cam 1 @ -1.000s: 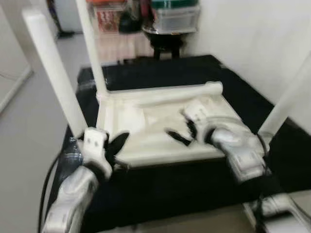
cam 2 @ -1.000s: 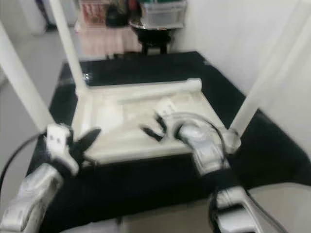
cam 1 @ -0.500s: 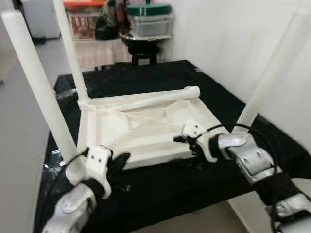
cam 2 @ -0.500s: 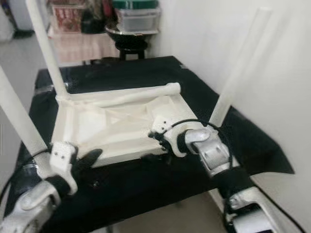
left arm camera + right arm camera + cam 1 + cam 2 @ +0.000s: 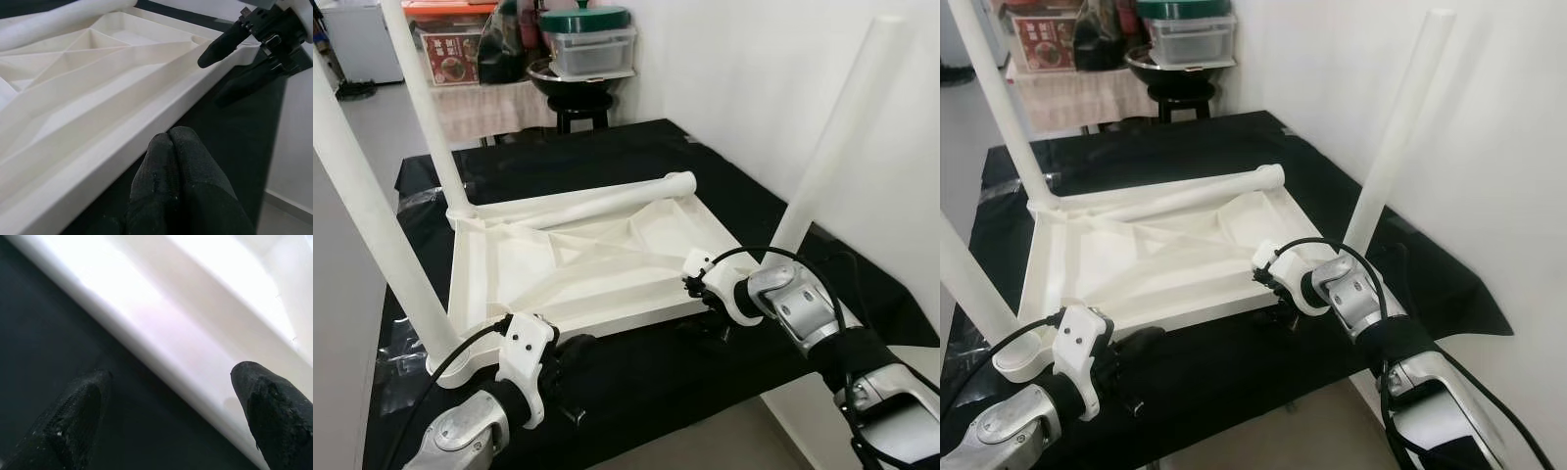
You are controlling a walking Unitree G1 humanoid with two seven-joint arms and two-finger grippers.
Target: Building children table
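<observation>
A white children's table [image 5: 578,264] lies upside down on a black cloth [image 5: 636,147]. Three white legs stand up from its corners: near left [image 5: 372,225], far left [image 5: 421,108] and near right [image 5: 827,147]. A fourth leg [image 5: 597,201] lies loose along the far rim. My right gripper [image 5: 697,292] is open, its fingers either side of the near rim [image 5: 161,347] by the right corner. My left gripper [image 5: 168,139] is shut and empty, held above the cloth just in front of the near rim, close to the near-left leg.
A white wall [image 5: 773,78] runs close along the right side. Behind the cloth stands a black stool with a bowl and a lidded plastic box [image 5: 587,49], next to more boxes [image 5: 450,49]. Grey floor [image 5: 382,127] lies to the left.
The camera has shifted and steadied. My right gripper has drawn back from over the table's underside to its near rim. My left gripper sits lower, in front of the rim.
</observation>
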